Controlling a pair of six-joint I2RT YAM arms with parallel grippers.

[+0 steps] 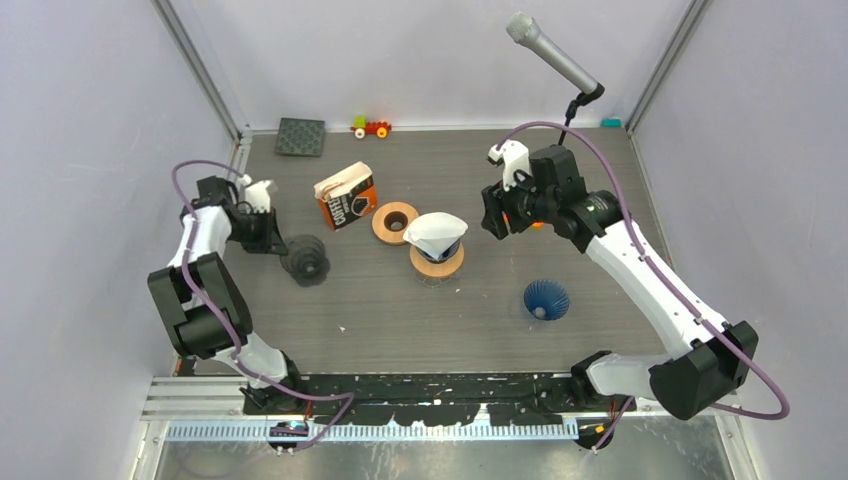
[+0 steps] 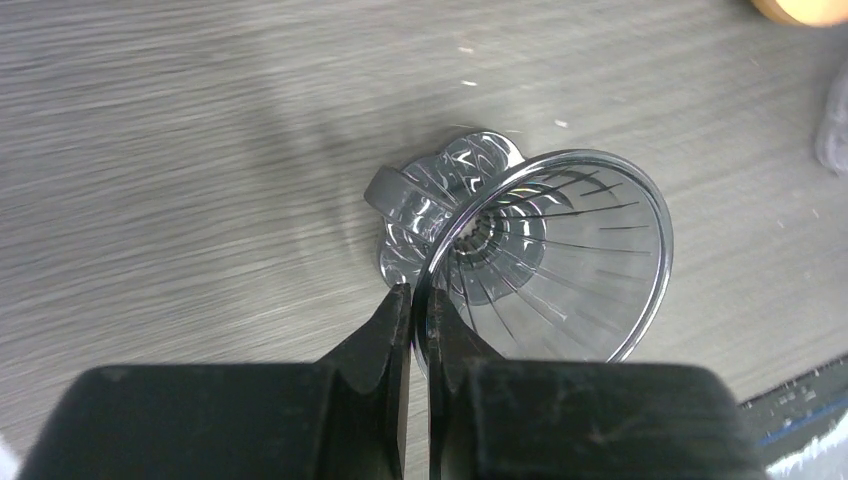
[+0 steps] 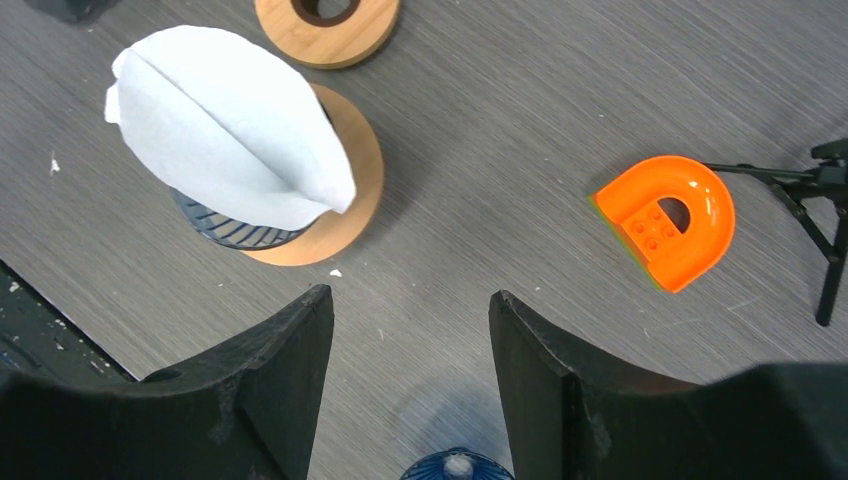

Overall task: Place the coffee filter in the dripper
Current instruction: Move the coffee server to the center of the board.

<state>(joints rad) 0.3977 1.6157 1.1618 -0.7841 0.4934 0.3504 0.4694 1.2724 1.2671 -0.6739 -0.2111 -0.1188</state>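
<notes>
Left end effector (image 2: 415, 296) is pinched nearly closed on the thin rim of the grey dripper (image 2: 560, 250); one finger (image 2: 395, 330) sits outside the wall and the other inside. That dripper is upright, its mouth facing the wrist camera and its flanged foot and handle toward the surface (image 1: 400, 330). From above it sits on the left side, just beside the left arm's wrist.

Right end effector (image 3: 410, 298) is spread wide with nothing between the fingers. It hangs above bare surface, to the right of the filter.

The coffee filter (image 3: 225, 140) is a white folded cone lying across the top of the dark dripper (image 3: 225, 228), which stands on a round wooden base (image 3: 352, 190) near the middle. The filter looks perched on the mouth, but I can't tell how far down it sits. Neither arm is touching it.

A wooden ring (image 1: 395, 222) lies just up-left of that base, and a coffee box (image 1: 347, 195) stands beside the ring. A blue dripper (image 1: 546, 299) sits mouth-up on the right, well apart from the filter. An orange toy arch (image 3: 668, 220) lies flat near the microphone stand (image 3: 820, 200). At the back wall are a black square mat (image 1: 301, 137) and a small toy car (image 1: 371, 127). The microphone (image 1: 553, 55) angles in over the back right corner.
</notes>
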